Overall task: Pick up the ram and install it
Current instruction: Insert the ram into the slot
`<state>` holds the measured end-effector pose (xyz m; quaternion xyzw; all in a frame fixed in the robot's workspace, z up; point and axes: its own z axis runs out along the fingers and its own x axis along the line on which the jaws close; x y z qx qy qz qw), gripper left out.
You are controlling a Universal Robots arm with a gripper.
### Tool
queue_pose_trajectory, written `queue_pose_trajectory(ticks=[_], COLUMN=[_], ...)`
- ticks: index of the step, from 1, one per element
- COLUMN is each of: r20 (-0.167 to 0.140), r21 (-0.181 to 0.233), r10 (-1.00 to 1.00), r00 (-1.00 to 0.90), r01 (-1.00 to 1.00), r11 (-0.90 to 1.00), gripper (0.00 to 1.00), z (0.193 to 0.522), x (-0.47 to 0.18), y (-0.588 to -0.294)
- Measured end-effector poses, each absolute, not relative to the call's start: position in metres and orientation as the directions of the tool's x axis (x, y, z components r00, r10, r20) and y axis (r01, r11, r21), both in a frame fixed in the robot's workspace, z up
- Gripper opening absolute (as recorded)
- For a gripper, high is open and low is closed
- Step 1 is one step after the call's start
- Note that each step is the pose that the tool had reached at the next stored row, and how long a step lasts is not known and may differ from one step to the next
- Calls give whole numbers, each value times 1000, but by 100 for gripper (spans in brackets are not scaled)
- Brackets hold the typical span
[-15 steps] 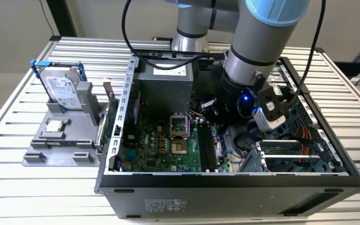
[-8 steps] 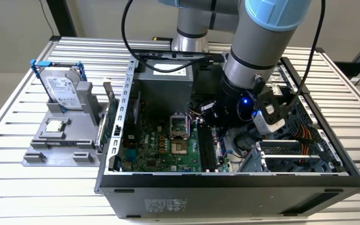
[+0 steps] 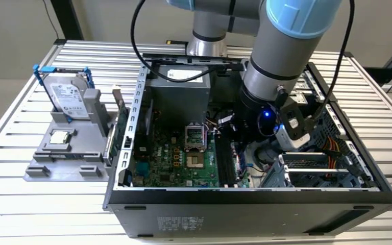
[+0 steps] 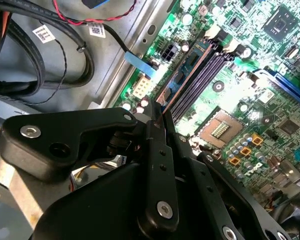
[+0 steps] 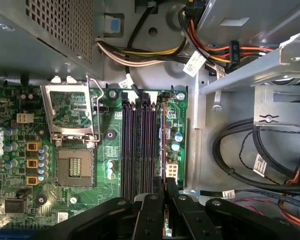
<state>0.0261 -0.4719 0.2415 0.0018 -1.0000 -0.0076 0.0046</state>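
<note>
The gripper (image 5: 165,192), clenched on the ram (image 5: 163,145) edge-on over the memory slots (image 5: 137,145), risks jamming it if misaligned.

Exterior view looks down on the case (image 3: 250,196); both wrist views close over its motherboard (image 5: 115,150).

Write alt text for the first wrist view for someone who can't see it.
The black gripper holds the ram edge-on over the outermost memory slot of a green motherboard, beside the empty slots. An open processor socket lies further along the board, with cable bundles past its edge.
</note>
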Motion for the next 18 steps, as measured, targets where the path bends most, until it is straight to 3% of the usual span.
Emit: queue_pose_trajectory(ticks=[18], r20=[9], r21=[12], r10=[-7], r00=[-1000], r01=[-7], r11=[1000], gripper=[0], z=[232], x=[21], y=[-477])
